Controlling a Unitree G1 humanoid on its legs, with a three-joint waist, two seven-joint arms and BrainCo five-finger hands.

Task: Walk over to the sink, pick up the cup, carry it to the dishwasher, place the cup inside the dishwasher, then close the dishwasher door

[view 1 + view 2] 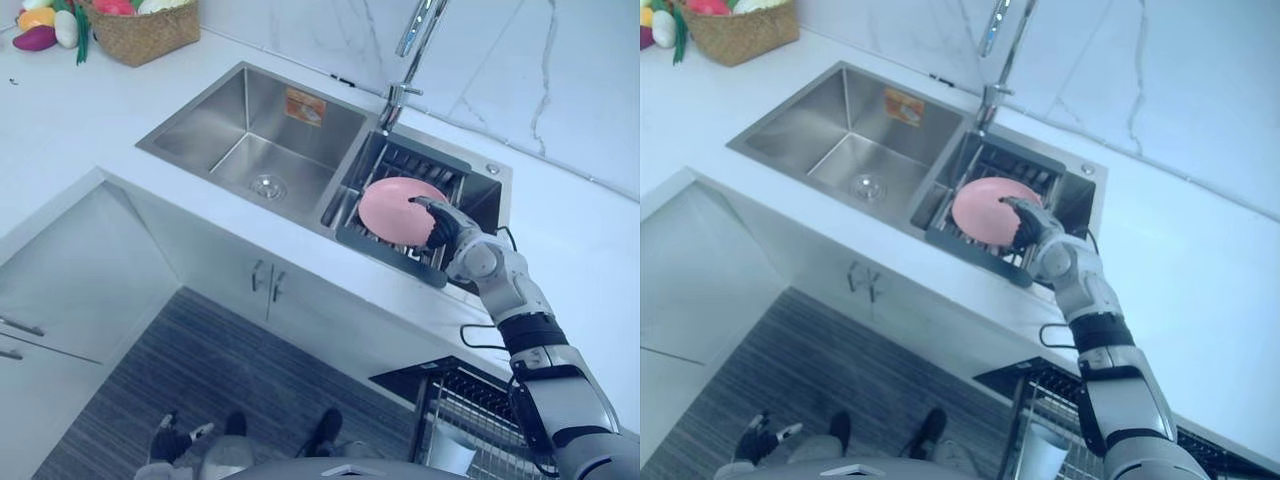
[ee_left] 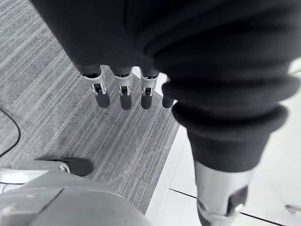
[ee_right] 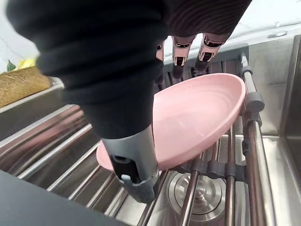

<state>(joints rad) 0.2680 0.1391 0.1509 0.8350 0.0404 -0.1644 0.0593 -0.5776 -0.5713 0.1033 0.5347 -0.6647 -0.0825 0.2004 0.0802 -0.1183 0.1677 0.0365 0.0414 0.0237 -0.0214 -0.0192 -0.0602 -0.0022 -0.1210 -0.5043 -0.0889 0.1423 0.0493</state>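
A pink shallow dish (image 1: 393,205) stands tilted on the dark drain rack (image 1: 385,250) set in the sink's right basin. No cup is visible in the sink. My right hand (image 1: 440,226) reaches over the counter edge and is open at the dish. In the right wrist view its fingers (image 3: 179,52) go behind the far rim of the dish (image 3: 197,113), and the thumb (image 3: 135,175) lies against the near rim. My left hand (image 2: 123,89) hangs low over the grey floor with relaxed, straight fingers, holding nothing.
The dishwasher (image 1: 470,395) stands open below the counter at lower right, with a pale cup-like thing (image 1: 450,455) in its wire rack. The left basin (image 1: 250,140) is bare. A faucet (image 1: 405,60) rises behind the sink. A wicker basket (image 1: 145,32) of toy vegetables sits far left.
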